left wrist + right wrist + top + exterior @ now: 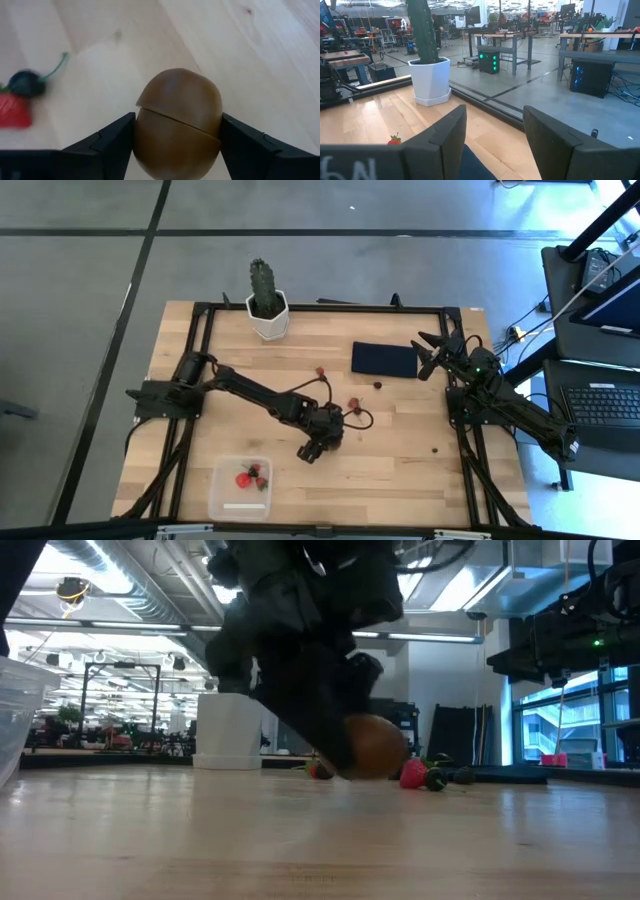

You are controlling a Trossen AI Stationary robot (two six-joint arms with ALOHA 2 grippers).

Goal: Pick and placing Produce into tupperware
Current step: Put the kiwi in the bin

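The brown oval kiwi [178, 117] sits between the fingers of my left gripper [177, 132], which is shut on it near the table's middle [312, 448], right of the tupperware [240, 486]. That clear box stands near the near edge with red strawberries [245, 478] inside. Loose on the wood lie a strawberry [12, 111] with a dark berry [24, 83] beside it, another strawberry [320, 370] and dark berries [378, 385] [435, 450]. My right gripper [430, 350] waits open at the far right, above the navy rectangle's end. My left gripper pinches the kiwi across its middle [145, 125], one finger [112, 140] on each flank. The fingers slant down from above, as the low view shows. The kiwi [378, 745] is held low over the table; I cannot tell whether its underside touches the wood.
A green cactus in a white pot [267, 305] stands at the far edge. A flat navy rectangle [385, 360] lies right of it. A black frame [330, 307] runs along the table's borders. Bare wood lies between the kiwi and the tupperware.
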